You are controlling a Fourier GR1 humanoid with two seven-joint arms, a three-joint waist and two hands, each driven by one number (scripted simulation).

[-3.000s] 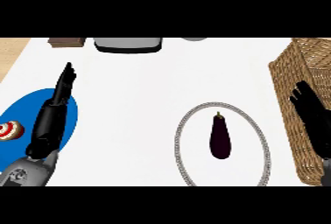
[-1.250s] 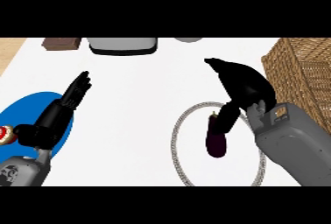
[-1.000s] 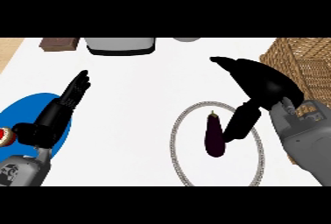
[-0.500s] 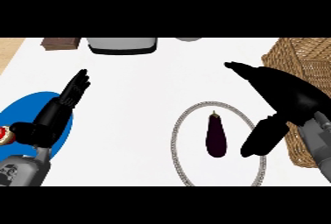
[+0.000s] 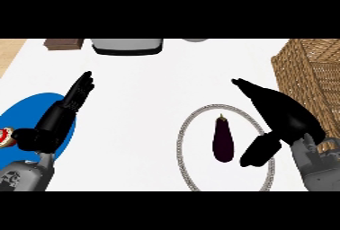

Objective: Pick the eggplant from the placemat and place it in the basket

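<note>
1. The left hand [image 5: 63, 114] is matt black all over, long and slim, with narrow fingers that taper to thin tips.
2. Behind it, at the wrist, sits a rounded black knuckle-like bulge, and below that a grey forearm with darker mottled patches.
3. The right hand [image 5: 282, 114] is also plain black, with a broader, smooth back and a thick, blunt-ended thumb.
4. Its grey forearm shows lighter ridged, bracket-like parts just behind the wrist.
</note>
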